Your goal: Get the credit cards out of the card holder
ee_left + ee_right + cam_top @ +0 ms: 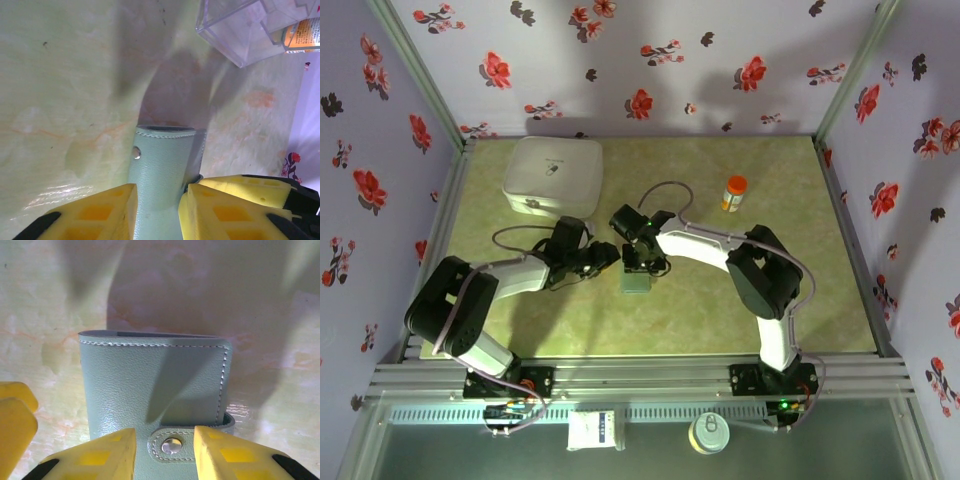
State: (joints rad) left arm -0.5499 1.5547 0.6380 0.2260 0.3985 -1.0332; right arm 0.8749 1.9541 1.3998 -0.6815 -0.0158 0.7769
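Reaching for pale grey-green leather card holder [150, 380] with left gripper [159, 195] — straddling snap tab [172, 446] with part-open right gripper [165, 439], hold unclear

Card holder [636, 281] at table [720, 310] ctr; box [553, 175] behind-left, bottle [734, 192] behind-right.

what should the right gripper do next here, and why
Probably close the right gripper on the snap tab and peel it open: the card holder is shut, its tab fastened and sitting between the open fingers.
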